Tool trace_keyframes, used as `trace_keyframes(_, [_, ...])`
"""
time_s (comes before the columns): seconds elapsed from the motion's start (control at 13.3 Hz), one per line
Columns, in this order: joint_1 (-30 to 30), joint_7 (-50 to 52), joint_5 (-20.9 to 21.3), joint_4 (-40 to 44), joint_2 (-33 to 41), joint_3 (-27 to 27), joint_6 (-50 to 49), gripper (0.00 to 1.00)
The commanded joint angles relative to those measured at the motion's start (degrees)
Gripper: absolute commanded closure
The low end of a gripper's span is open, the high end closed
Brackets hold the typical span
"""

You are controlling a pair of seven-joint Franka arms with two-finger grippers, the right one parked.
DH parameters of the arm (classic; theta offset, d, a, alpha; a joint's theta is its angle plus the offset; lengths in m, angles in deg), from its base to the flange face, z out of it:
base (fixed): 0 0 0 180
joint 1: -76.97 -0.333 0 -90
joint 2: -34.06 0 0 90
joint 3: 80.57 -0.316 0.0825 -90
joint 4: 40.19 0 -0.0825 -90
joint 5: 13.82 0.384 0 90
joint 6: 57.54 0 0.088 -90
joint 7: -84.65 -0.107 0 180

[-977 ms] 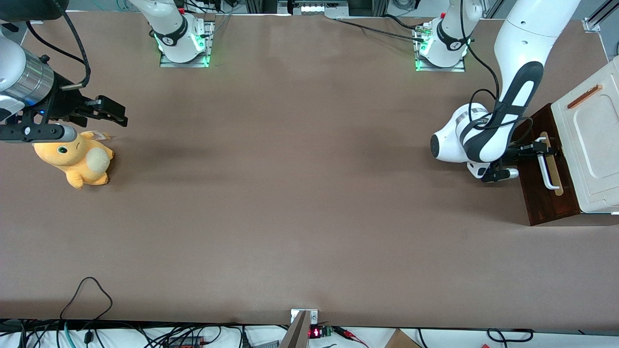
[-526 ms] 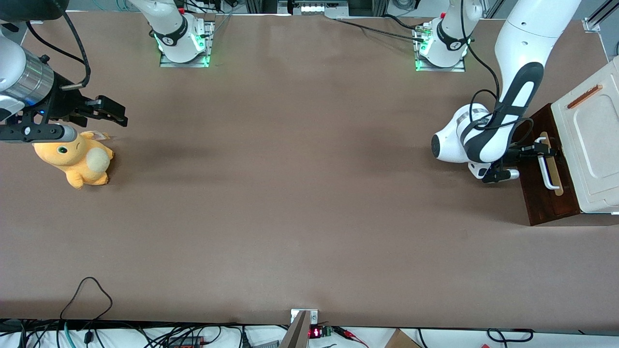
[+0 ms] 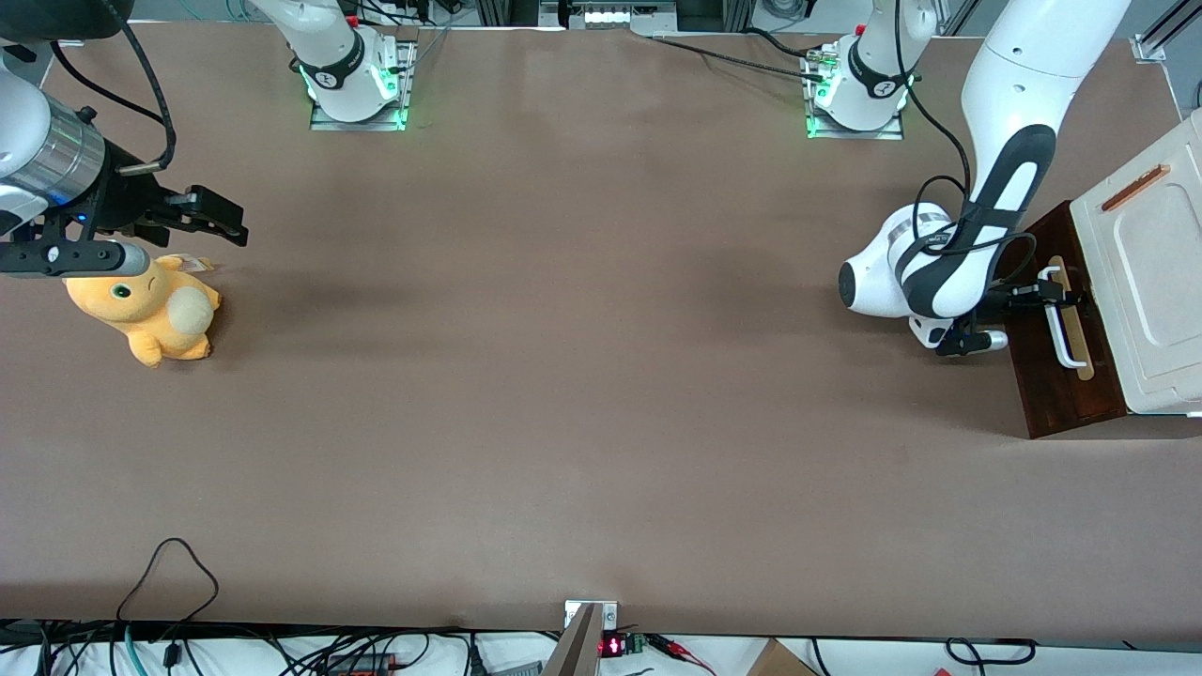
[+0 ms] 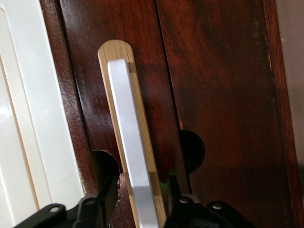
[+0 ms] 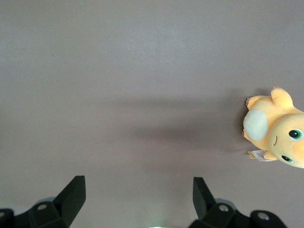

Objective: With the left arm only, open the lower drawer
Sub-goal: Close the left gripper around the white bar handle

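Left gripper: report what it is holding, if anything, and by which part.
The gripper straddles the white bar handle of the lower drawer, one finger on each side near the handle's end. Whether it is clamped cannot be told.

Left arm (image 3: 1009, 141) reaching down from the upper right of the front view, white upper link bent at a round white joint (image 3: 878, 277), forearm with a dark oval inlay angled toward the right edge of the frame. Black gripper (image 3: 1050, 289) held level at mid-height near the right edge, pointing toward that edge. In the wrist view, two black fingers (image 4: 102, 202) spread apart, one on each side of the white bar handle (image 4: 130, 142), not visibly pressing on it.
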Motion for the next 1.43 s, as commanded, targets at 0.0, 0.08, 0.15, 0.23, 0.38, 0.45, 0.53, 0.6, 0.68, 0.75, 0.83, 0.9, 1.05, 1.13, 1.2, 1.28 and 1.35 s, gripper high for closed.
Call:
trace_keyframes(0.0, [0.0, -1.3, 1.3, 1.3, -0.7, -0.3, 0.3, 0.63])
trace_keyframes(0.08, [0.0, -1.3, 1.3, 1.4, -0.7, -0.3, 0.3, 0.66])
trace_keyframes(0.15, [0.0, -1.3, 1.3, 1.4, -0.6, -0.3, 0.3, 0.67])
trace_keyframes(0.23, [-0.1, -1.3, 1.3, 1.4, -0.7, -0.3, 0.4, 0.67])
trace_keyframes(0.38, [-0.1, -1.3, 1.2, 1.4, -0.7, -0.3, 0.4, 0.67])
trace_keyframes(0.45, [-0.1, -1.3, 1.2, 1.4, -0.7, -0.3, 0.4, 0.71])
trace_keyframes(0.53, [0.0, -1.3, 1.1, 1.4, -0.7, -0.3, 0.6, 0.77])
trace_keyframes(0.6, [0.0, -1.3, 1.0, 1.4, -0.7, -0.3, 0.6, 0.85])
trace_keyframes(0.68, [0.0, -1.2, 0.7, 1.4, -0.7, -0.3, 0.6, 0.91])
trace_keyframes(0.75, [0.0, -1.1, 0.5, 1.5, -0.6, -0.3, 0.7, 0.93])
trace_keyframes(0.83, [0.2, -1.1, 0.4, 1.5, -0.5, -0.2, 0.7, 0.95])
trace_keyframes(0.9, [0.4, -1.1, -0.2, 1.5, -0.5, -0.2, 0.7, 0.97])
trace_keyframes(1.05, [1.0, -0.9, -1.0, 1.6, -0.2, 0.7, 0.6, 1.0])
trace_keyframes(1.13, [2.4, -1.1, -1.0, 1.8, -0.1, 1.0, 0.6, 1.0])
trace_keyframes(1.2, [3.9, -1.1, -2.4, 2.3, -0.2, 1.1, 0.6, 1.0])
trace_keyframes(1.28, [5.3, -1.1, -4.0, 2.4, -0.1, 1.6, 0.6, 1.0])
trace_keyframes(1.35, [6.1, -1.1, -4.8, 2.9, 0.0, 2.7, 0.6, 1.0])
